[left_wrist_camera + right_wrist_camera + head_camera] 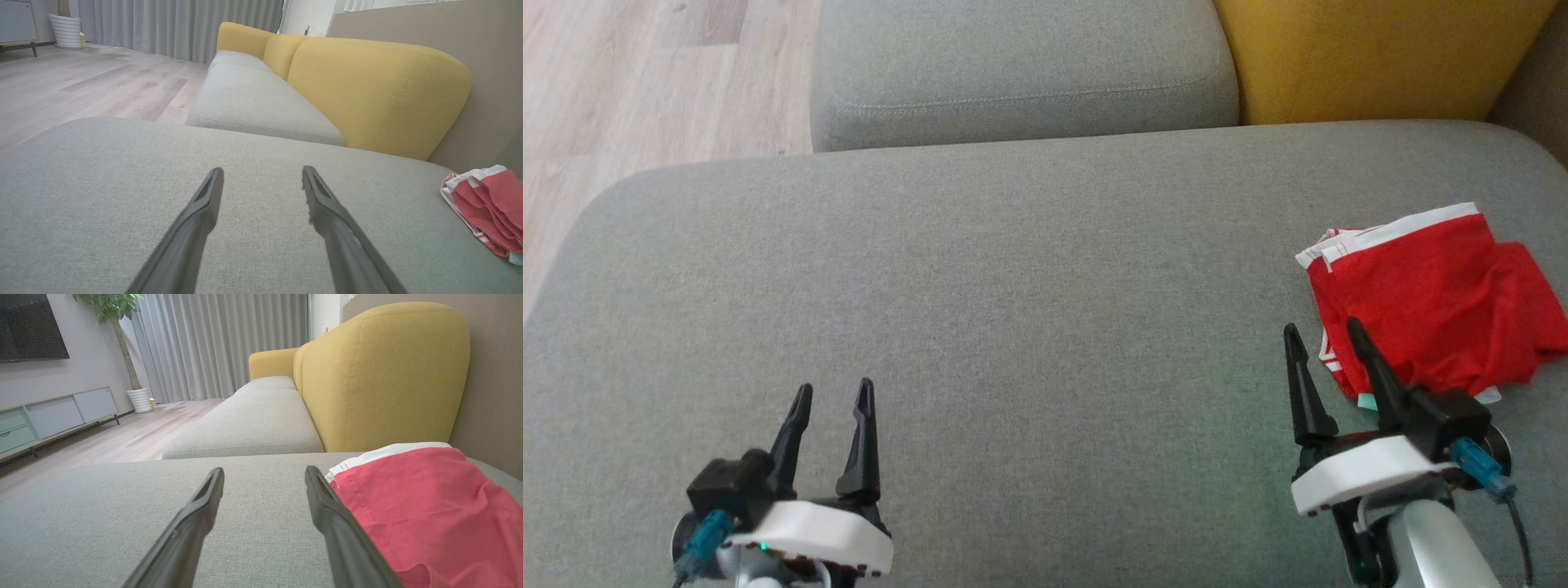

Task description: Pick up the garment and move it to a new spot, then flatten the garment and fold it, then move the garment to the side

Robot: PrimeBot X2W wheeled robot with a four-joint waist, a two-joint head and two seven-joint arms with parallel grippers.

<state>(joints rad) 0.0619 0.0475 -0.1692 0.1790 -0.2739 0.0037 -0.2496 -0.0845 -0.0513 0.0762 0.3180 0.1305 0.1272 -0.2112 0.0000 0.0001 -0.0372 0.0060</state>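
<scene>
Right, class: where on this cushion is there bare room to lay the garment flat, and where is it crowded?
Free: the wide middle of the cushion, from the left claw across to the right claw and back to the far seat. Crowded: the right end, where the crumpled garment lies by the right claw.

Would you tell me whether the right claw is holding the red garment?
No, the right claw stands open with nothing between its fingers, at the near edge of the red garment.
</scene>
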